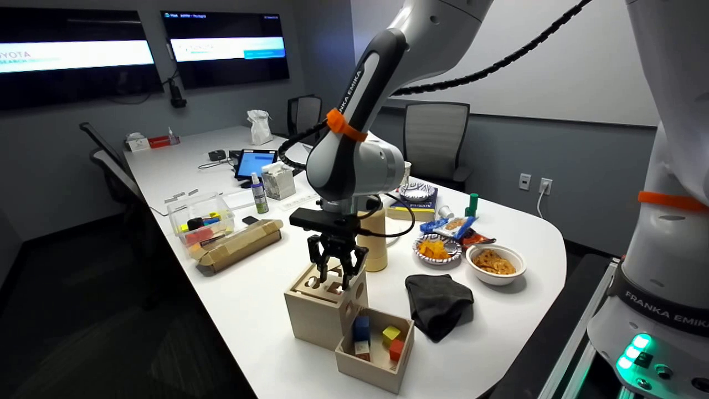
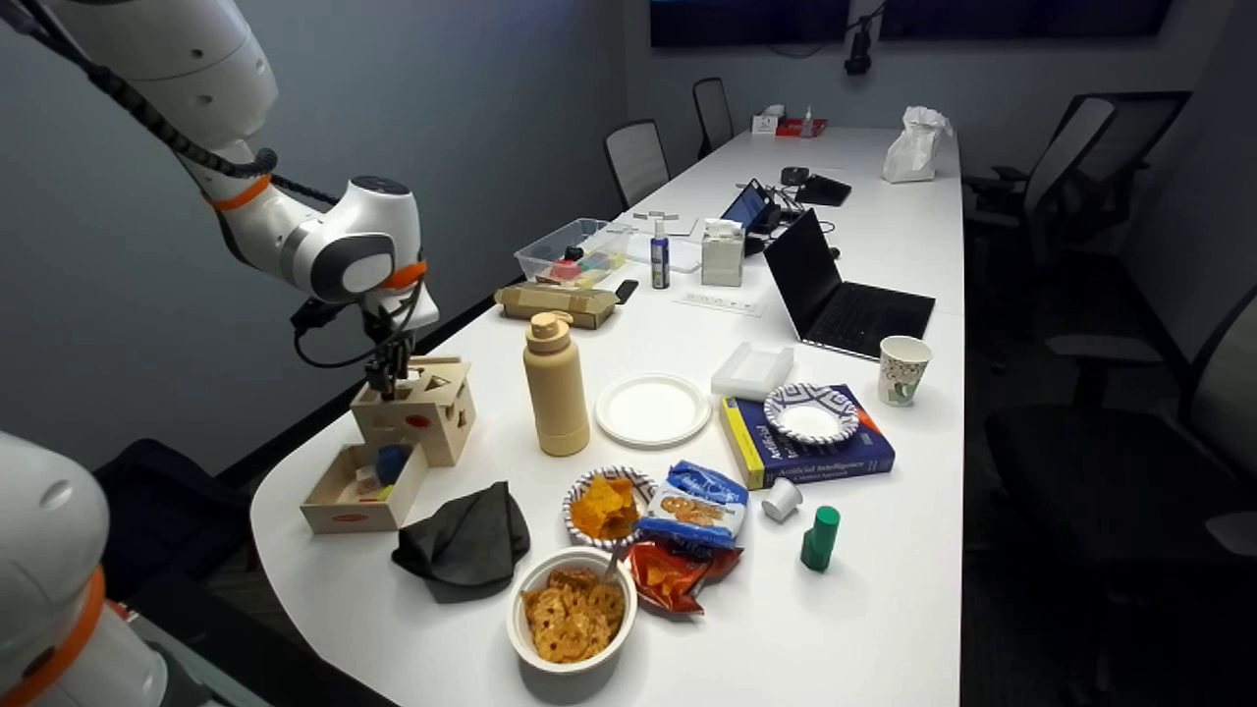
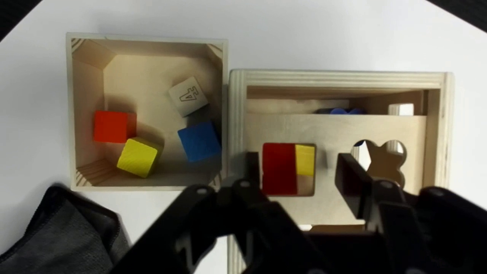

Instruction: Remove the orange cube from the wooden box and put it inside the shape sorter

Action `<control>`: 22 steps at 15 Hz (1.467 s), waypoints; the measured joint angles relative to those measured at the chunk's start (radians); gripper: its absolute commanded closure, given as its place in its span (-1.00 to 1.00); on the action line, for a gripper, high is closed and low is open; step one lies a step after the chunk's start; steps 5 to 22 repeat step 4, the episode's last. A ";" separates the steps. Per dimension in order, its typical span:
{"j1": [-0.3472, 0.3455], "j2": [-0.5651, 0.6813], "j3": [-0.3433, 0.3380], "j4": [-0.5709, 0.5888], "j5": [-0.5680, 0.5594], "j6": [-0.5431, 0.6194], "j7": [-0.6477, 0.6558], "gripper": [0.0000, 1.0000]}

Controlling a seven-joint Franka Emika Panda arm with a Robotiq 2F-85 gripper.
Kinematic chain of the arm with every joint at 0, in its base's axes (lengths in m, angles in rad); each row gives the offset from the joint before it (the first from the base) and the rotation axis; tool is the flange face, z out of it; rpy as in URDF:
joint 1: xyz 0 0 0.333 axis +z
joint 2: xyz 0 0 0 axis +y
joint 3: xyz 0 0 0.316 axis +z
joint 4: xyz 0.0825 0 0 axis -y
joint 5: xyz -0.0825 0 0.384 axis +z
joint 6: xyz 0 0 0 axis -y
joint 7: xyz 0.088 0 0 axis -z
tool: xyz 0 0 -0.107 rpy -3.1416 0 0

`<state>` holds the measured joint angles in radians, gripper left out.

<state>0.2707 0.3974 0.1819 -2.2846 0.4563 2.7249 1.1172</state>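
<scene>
Pointing down over the shape sorter (image 3: 323,131), jaws spread partway, contact with its holed top unclear

Smooth, matt wood forms the shape sorter (image 1: 314,318) and the wooden box (image 1: 367,372) beside it, with dull cloth (image 1: 437,302) nearby.

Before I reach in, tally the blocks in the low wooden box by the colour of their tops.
Red-orange block: 1
Yellow block: 1
Blue block: 1
Pale wood block: 1
Total: 4
</scene>
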 measured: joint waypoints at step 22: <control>0.000 0.000 0.007 0.000 0.000 0.001 -0.002 -1.00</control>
